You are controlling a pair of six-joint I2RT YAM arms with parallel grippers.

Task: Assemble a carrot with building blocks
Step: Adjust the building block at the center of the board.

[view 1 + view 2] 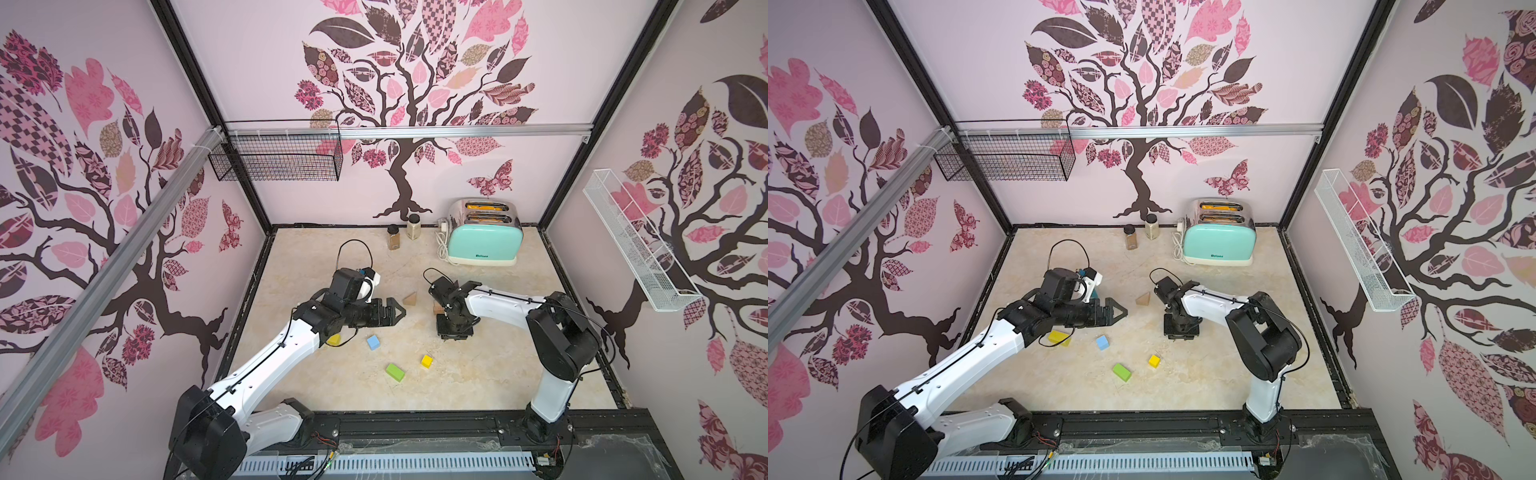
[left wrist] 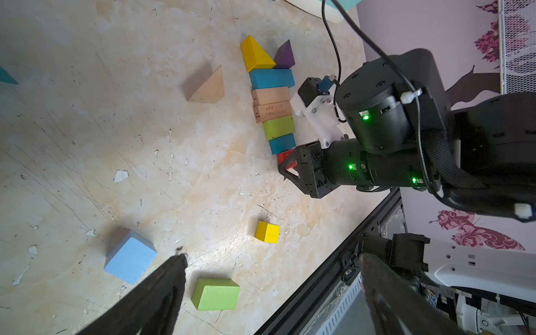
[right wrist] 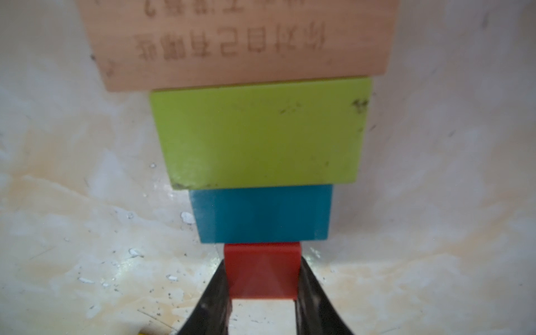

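The red block [image 3: 262, 275] is seen clamped in the right gripper [image 3: 262, 262]. Both black fingers [image 3: 214, 295] are pressed flat against its sides while it rests on the table [image 3: 72, 203]. The block is set at the end of a line of blocks, touching a teal block [image 3: 261, 214], which is followed by a lime brick [image 3: 258, 133] and an engraved bare-wood brick [image 3: 246, 43]. In the left wrist view the line is continued by a second bare-wood brick [image 2: 271, 95] and a teal brick [image 2: 271, 78]. A yellow wedge [image 2: 255, 55] and a purple wedge [image 2: 285, 55] are placed at its far end. In both top views most of this line is hidden beneath the right gripper, just right of the frame's centre.

The left gripper [image 1: 395, 312] is seen left of centre with its jaws spread wide, pointed toward a bare-wood wedge [image 1: 410, 298] lying near it. Lower in the frame, four loose blocks are scattered:
- a yellow block [image 1: 333, 340], partly covered by the left arm
- a light blue cube [image 1: 373, 342]
- a loose green brick [image 1: 395, 372]
- a yellow cube [image 1: 427, 360]
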